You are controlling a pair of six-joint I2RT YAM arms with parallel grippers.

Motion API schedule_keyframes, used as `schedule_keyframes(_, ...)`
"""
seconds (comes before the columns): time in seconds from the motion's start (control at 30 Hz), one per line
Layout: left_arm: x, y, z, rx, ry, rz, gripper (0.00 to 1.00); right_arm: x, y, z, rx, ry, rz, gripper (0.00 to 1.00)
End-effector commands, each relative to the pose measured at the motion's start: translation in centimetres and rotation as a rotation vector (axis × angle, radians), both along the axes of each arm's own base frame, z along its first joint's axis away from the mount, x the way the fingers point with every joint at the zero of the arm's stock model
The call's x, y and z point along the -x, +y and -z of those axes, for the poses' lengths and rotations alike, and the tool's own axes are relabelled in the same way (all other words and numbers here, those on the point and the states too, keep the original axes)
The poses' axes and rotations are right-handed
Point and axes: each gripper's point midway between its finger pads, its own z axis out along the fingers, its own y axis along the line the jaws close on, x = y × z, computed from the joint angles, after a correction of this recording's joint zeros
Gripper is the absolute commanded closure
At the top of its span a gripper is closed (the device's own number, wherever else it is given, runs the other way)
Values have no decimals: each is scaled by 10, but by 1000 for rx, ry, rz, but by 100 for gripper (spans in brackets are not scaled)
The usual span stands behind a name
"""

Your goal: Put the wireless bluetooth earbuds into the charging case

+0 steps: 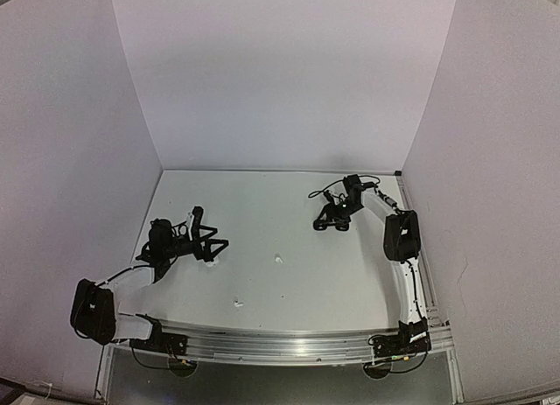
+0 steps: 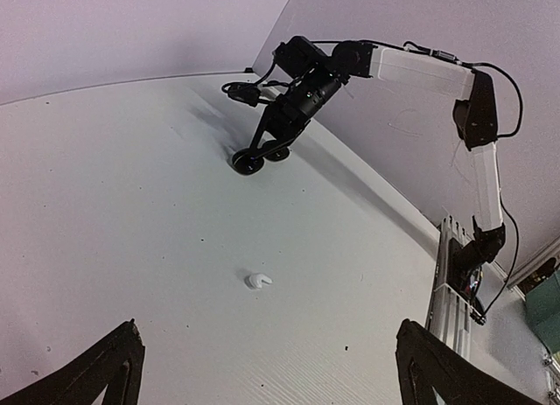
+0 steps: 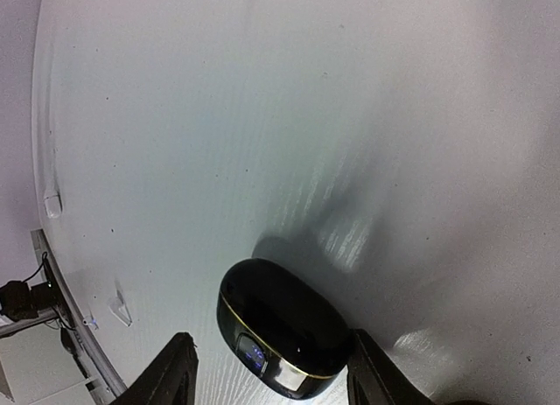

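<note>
Both fingers of the left gripper [image 1: 210,233] are standing wide apart at the left of the overhead view, holding nothing. Toward the middle, one white earbud [image 1: 236,303] is lying loose at lower centre and a second earbud [image 1: 279,259] higher up, on the table [image 1: 350,274]. At upper right, the right gripper [image 1: 331,225] is straddling the black charging case [image 3: 284,326], fingers apart, not clamping. The lid is looking shut to me. A brushing finger could be shoving the case away, and those tiny buds may skitter under a careless pinch.

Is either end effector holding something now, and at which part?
Nothing is held. The right end effector stands open around the black case without clamping it; the left end effector is open and empty.
</note>
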Motion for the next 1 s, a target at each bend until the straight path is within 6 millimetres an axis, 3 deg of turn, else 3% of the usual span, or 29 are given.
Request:
schedule_keyframes(0.0, -7, -1, -12, -27, -53, 10, 1, -7, 0, -22, 15, -48, 6, 40)
schedule_keyframes(0.03, -8, 1, -6, -52, -41, -1, 0, -8, 0, -28, 17, -62, 6, 28)
schedule_keyframes(0.1, -5, 6, 10, -129, -16, -3, 0, -12, 2, -42, 15, -96, 6, 15)
schedule_keyframes(0.17, -3, 12, 21, -212, -13, 8, 0, -15, 5, -58, 10, -136, 2, 10)
schedule_keyframes(0.5, 10, 55, 77, -640, 53, 68, 0, -20, 23, -150, -34, -349, -34, 6)
schedule_keyframes(0.63, 21, 61, 100, -739, 84, 177, 2, -12, 37, -193, -78, -429, -62, 6)
schedule_keyframes(0.73, 15, 69, 118, -815, 114, 226, 6, 4, 44, -220, -87, -491, -100, 6)
schedule_keyframes(0.87, 2, 71, 133, -870, 107, 262, 7, 28, 53, -232, -42, -551, -145, 6)
schedule_keyframes(0.97, -2, 71, 147, -902, 74, 309, 6, 38, 46, -233, -12, -534, -109, 6)
